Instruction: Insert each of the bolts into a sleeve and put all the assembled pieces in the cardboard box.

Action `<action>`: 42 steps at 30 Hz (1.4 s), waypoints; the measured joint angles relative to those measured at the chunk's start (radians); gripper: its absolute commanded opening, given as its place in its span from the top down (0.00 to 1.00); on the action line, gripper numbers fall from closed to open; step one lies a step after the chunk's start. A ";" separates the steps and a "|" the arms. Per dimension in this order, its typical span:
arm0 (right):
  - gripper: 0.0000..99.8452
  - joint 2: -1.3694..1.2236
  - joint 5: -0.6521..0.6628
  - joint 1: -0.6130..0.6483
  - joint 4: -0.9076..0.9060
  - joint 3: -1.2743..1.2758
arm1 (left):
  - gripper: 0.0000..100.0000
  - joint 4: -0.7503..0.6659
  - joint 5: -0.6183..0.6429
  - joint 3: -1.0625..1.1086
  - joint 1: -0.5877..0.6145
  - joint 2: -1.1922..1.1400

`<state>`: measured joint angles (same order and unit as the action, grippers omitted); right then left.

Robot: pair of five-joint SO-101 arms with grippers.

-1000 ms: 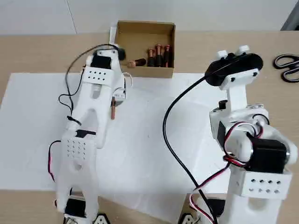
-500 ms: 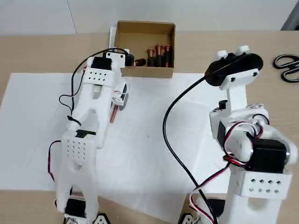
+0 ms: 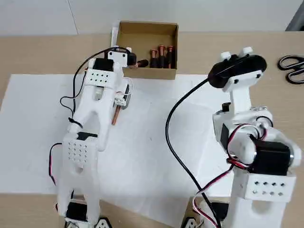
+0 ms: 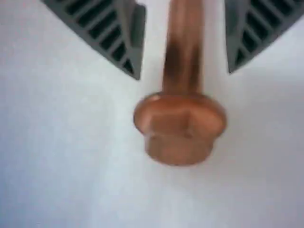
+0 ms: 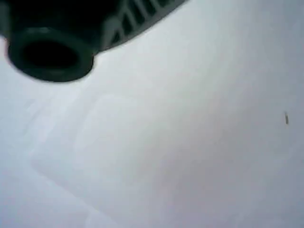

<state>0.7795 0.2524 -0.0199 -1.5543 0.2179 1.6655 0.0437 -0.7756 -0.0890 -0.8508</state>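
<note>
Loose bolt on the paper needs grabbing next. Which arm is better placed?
Left. Its hand sits right over the bolt, open and straddling the shank. The right arm stands well off across the paper, so it would likely need a long reach.

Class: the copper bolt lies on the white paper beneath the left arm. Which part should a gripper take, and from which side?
Take the copper bolt by its straight shaft, just behind the flanged head, coming down from above with a finger on each side. It lies flat on the white paper, and the left gripper straddles the shaft, open.
</note>
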 measured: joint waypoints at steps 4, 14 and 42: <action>1.00 0.000 0.000 0.000 0.008 0.006 | 0.89 -0.025 0.000 0.003 0.000 0.000; 1.00 0.000 0.000 0.000 0.009 0.006 | 0.89 -0.043 0.005 -0.035 0.000 -0.078; 1.00 0.175 0.000 0.018 0.031 0.015 | 1.00 0.071 0.028 -0.012 -0.043 0.316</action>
<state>0.9544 0.2524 -0.0015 -1.5236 0.2332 1.7361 0.0713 -0.7879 -0.1320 -0.5347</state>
